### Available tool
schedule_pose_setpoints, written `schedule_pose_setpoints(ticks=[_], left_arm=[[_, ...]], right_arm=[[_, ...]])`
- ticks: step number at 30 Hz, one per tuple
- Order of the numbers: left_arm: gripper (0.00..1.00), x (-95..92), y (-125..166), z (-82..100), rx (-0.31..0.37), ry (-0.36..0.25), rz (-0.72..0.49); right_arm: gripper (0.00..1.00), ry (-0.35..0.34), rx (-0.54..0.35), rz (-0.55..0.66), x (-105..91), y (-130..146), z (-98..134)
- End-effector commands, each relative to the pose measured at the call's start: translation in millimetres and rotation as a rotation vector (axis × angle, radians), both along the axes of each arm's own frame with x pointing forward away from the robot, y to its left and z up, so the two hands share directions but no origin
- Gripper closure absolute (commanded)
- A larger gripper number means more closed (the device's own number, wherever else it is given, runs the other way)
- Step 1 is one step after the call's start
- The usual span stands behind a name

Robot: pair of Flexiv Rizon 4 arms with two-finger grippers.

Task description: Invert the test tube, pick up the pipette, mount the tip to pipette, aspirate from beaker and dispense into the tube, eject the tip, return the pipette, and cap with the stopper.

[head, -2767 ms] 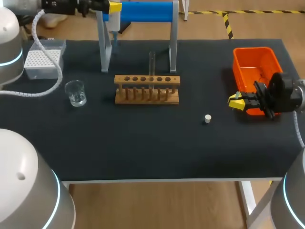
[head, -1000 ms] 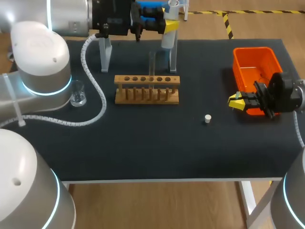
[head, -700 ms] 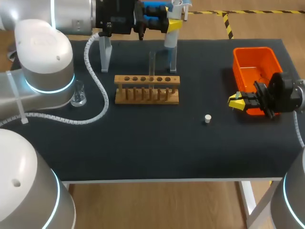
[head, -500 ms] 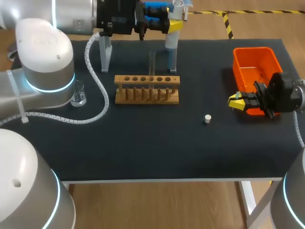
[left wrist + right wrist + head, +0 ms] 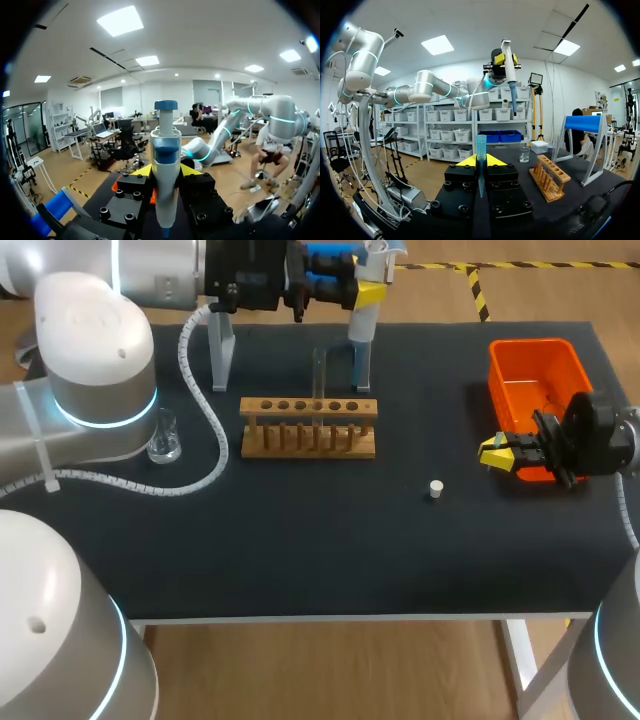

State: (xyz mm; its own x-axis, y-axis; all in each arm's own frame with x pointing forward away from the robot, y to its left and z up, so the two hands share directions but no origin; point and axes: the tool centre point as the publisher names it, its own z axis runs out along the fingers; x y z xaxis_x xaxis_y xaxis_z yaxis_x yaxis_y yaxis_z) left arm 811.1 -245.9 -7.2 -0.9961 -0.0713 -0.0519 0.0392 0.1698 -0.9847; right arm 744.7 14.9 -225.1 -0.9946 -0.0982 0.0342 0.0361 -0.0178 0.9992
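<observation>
My left gripper point(image 5: 358, 282) is high over the table's back edge, by the stand's right leg, shut on the white and blue pipette point(image 5: 361, 310), which hangs upright. In the left wrist view the pipette point(image 5: 165, 180) stands between the yellow tips of the left gripper point(image 5: 165, 172). My right gripper point(image 5: 497, 452) hovers beside the orange bin, shut on a blue pipette tip point(image 5: 480, 165). A clear test tube point(image 5: 319, 372) stands in the wooden rack point(image 5: 308, 428). The beaker point(image 5: 163, 436) sits at the left, partly behind my left arm. The white stopper point(image 5: 436, 489) lies right of the rack.
An orange bin point(image 5: 541, 362) stands at the right edge. The pipette stand's grey legs point(image 5: 220, 350) rise behind the rack. The right wrist view shows the tip box point(image 5: 539, 146) beyond the beaker point(image 5: 524, 154). My left arm's cable point(image 5: 205, 430) drapes over the table's left side.
The left arm has carried the pipette a little to the right at the back of the table. The right arm has not moved.
</observation>
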Motion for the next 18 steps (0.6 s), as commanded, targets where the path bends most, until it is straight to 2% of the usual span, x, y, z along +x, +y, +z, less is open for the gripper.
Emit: schedule_pose_setpoints(ticks=[1, 18], left_arm=[[1.00, 0.2, 1.5, 0.0, 0.001, 0.005, -0.005], [1.00, 0.1, -0.1, -1.6, -0.003, 0.033, -0.020]], right_arm=[[1.00, -0.001, 0.001, 0.001, -0.3, -0.8, -0.4], [1.00, -0.001, 0.001, 0.001, -0.3, -0.8, -0.4]])
